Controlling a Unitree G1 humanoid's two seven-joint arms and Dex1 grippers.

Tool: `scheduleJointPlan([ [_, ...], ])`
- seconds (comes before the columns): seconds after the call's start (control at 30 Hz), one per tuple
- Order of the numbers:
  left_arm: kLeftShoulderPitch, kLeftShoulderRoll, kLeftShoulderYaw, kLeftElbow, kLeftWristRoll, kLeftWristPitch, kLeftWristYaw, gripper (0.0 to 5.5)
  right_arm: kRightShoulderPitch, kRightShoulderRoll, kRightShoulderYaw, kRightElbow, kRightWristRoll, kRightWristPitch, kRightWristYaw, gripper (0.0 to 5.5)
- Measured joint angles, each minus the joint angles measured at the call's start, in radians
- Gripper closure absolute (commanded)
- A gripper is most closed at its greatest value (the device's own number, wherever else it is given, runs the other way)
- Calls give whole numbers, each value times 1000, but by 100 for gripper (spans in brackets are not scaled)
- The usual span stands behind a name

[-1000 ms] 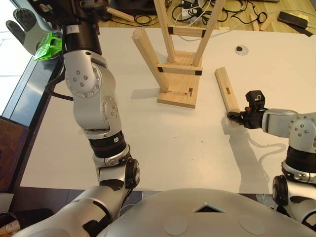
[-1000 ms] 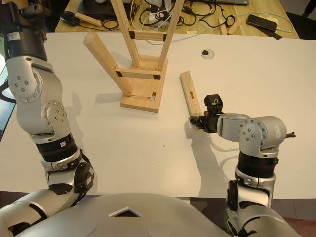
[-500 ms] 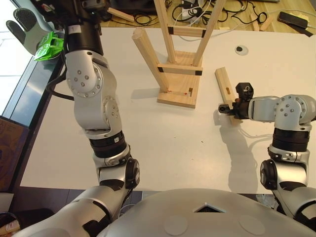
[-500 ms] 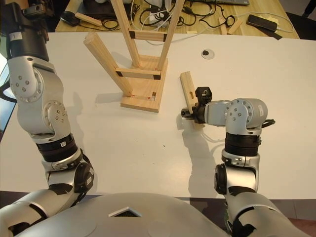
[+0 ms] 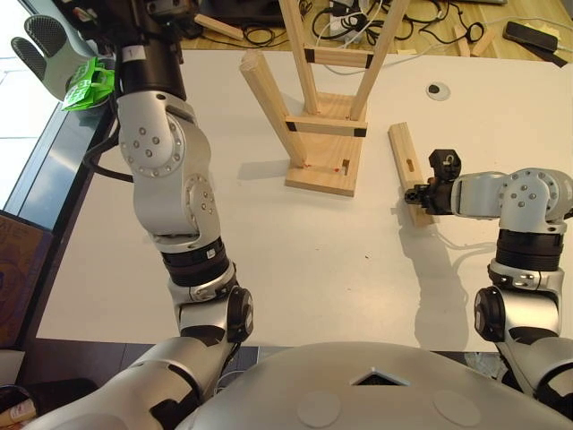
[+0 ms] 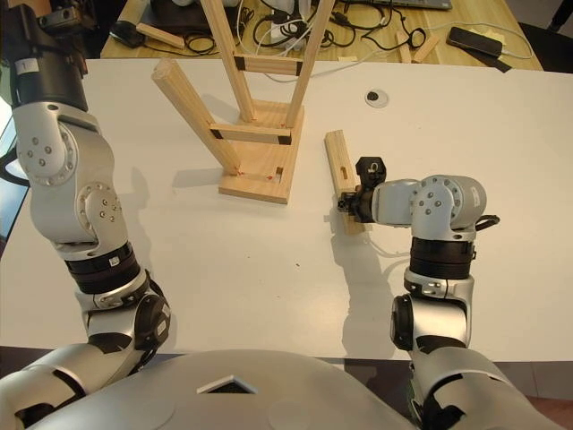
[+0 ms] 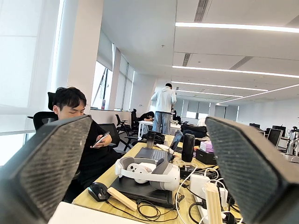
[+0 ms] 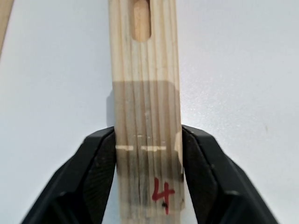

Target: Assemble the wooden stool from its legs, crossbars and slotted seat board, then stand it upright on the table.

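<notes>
The part-built stool stands upside down on the white table, its seat board [image 5: 324, 179] lying flat. Three legs rise from it, the back two joined by a crossbar, the front one's crossbar free at its right end. One leg [image 5: 269, 98] leans out to the left. A loose slotted leg [image 5: 405, 157] lies flat to the right of the board. My right gripper [image 5: 419, 195] is shut on its near end. The fingers [image 8: 100, 163] press both sides of the wood by a red "4". My left gripper [image 7: 149, 154] is held high at the table's far left, open and with nothing in it.
A round cable hole [image 5: 436, 89] sits in the table behind the loose leg. Cables, wood offcuts and a phone [image 5: 535, 36] lie on the desk beyond the far edge. A green packet [image 5: 88, 85] lies off the table's left edge.
My right gripper moved left and forward onto the loose leg's near end and took hold of it; the leg's near end shifted slightly. The left arm kept still.
</notes>
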Motion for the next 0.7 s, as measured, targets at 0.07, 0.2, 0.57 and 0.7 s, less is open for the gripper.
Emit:
scheduleJointPlan([
  [0.07,-1,2,2,5,0,-1,-1,99,1,26,-13,-10,-4,3,-15,344],
  [0.2,-8,12,12,10,0,-3,-3,99,-3,79,-50,-51,-56,10,-38,345],
  [0.57,-70,74,41,64,-12,-20,-30,99,-24,125,5,-236,-342,-274,5,345],
  [0.7,-102,95,47,92,-35,-24,-60,99,-41,52,47,-234,-440,-557,120,345],
])
